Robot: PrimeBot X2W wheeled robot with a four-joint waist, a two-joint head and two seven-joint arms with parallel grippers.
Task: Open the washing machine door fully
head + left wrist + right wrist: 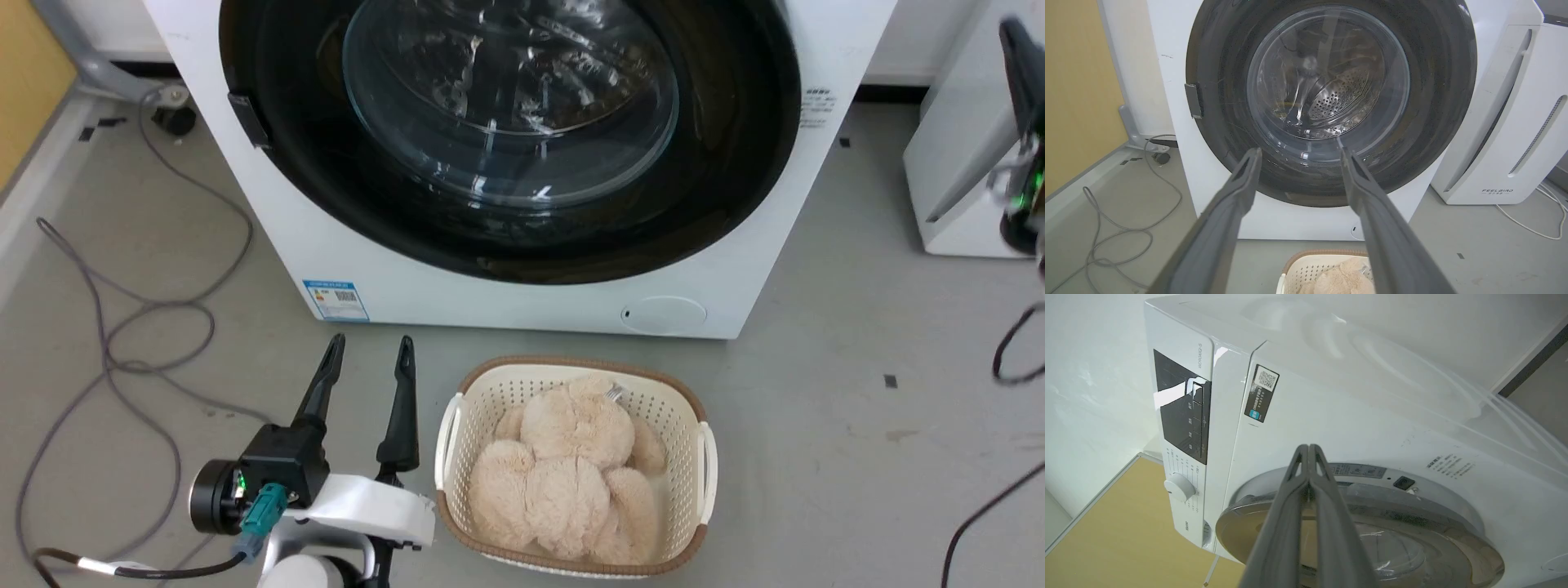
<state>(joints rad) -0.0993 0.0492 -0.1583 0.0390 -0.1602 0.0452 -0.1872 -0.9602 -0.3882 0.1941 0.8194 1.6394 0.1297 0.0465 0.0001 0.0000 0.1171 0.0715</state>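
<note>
Black and glossy, the washing machine door (735, 163) stands slightly ajar from the front of the white washing machine (506, 306), not swung wide; it is not latched. Your left gripper (371, 340) hangs low before it above the floor (816, 457), fingers spread wide and holding nothing. Your right gripper (1308, 448) points at the door's rim, fingers pressed together with nothing between them. A cream basket (571, 365) holding a beige plush toy (571, 457) stands just before the washer.
</note>
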